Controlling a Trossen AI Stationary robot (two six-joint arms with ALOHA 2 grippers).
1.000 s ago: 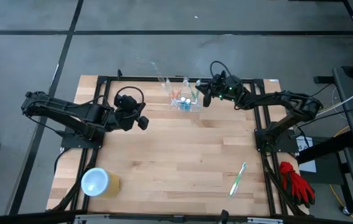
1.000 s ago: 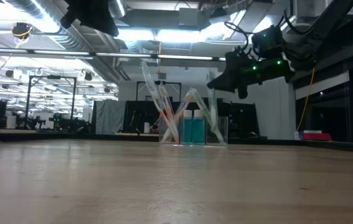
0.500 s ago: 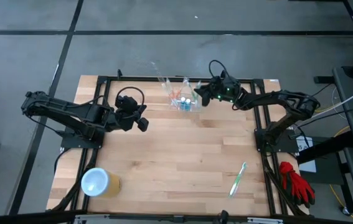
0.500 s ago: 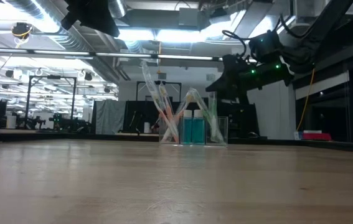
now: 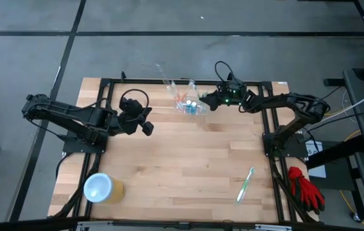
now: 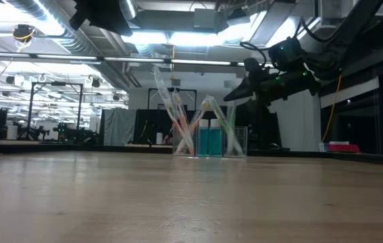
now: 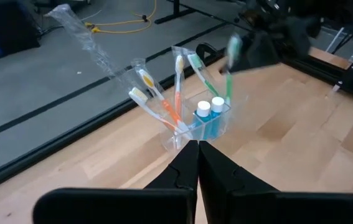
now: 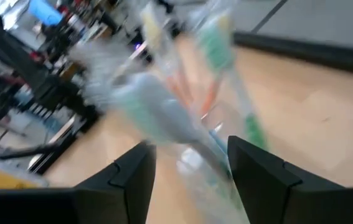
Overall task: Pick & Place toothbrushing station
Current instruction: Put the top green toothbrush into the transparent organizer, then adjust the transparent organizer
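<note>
The clear plastic toothbrushing station point(image 5: 191, 108) stands on its base at the middle of the table's far edge. It holds two white-capped blue bottles and several wrapped toothbrushes that lean outward point(image 6: 210, 142). My right gripper point(image 5: 207, 101) is open, just right of the station at the height of the brush tops point(image 6: 237, 89). In the right wrist view the brushes and station point(image 8: 192, 146) show blurred between its two fingers, and I see no touch. My left gripper point(image 5: 148, 127) is shut and empty, raised left of centre. It faces the station point(image 7: 210, 124).
A yellow cup with a white top point(image 5: 103, 188) lies at the near left corner. A green toothbrush point(image 5: 244, 185) lies on the wood at the near right. A red glove point(image 5: 305, 186) lies off the table's right edge. The black frame rail runs just behind the station.
My right gripper has moved down a little and has tipped from slanting down to nearly level. The station and my left arm have kept still.
</note>
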